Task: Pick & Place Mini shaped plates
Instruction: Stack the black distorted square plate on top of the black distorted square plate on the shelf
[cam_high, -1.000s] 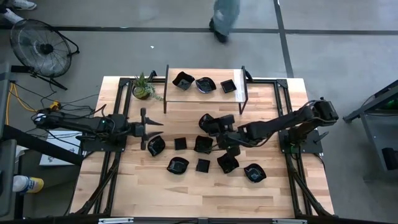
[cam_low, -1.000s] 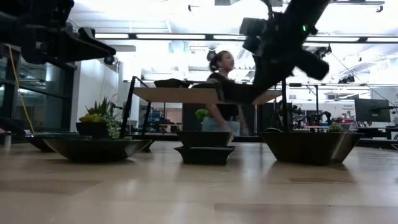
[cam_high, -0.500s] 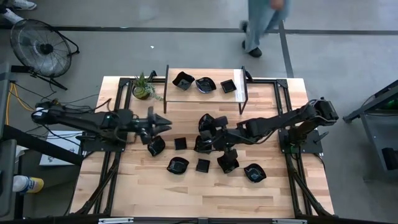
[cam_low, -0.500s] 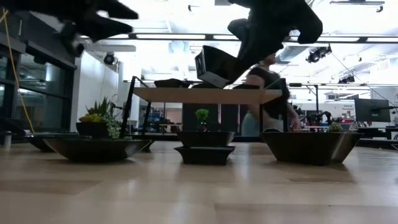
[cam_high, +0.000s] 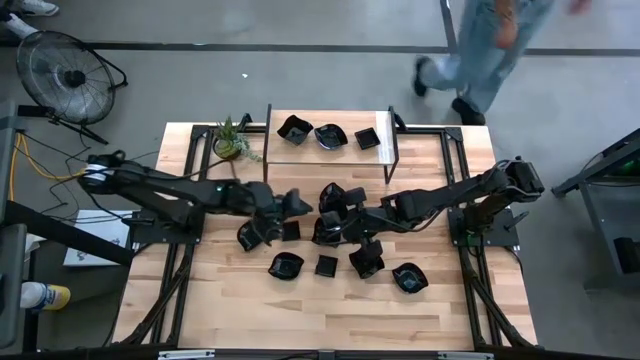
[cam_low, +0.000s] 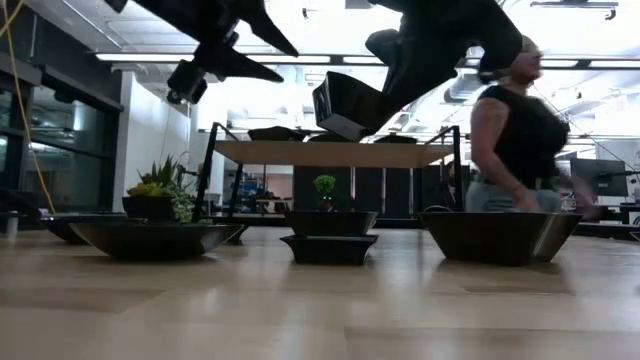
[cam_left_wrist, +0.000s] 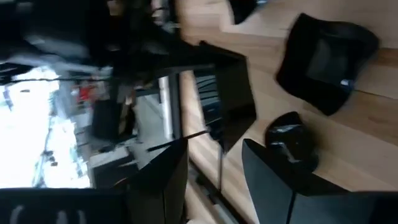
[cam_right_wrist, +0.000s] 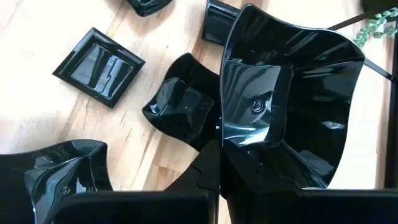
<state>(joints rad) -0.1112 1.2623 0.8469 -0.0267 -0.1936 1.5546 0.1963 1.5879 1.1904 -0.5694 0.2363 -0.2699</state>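
light wooden table (cam_high: 300, 315), with a raised shelf (cam_high: 330, 155) standing at the far edge and a small potted plant (cam_high: 230, 140) beside it. three mini shaped plates (cam_high: 327, 135) on the shelf, more black plates (cam_high: 286, 265) scattered mid-table.

- Your left wrist view is smeared by motion blur; the dark shapes over the tabletop (cam_left_wrist: 348, 155) can still be told apart as plates.
- In the low view, both arms are cut off by the top edge, so you can't follow either to its base.
- The held plate (cam_right_wrist: 289, 99) covers the upper right of your right wrist view, hiding part of the plates beneath.
- In the high view, the person (cam_high: 490, 45) is cropped at the top edge.
- The shelf (cam_high: 330, 150) plates are small, but you can tell their shapes.
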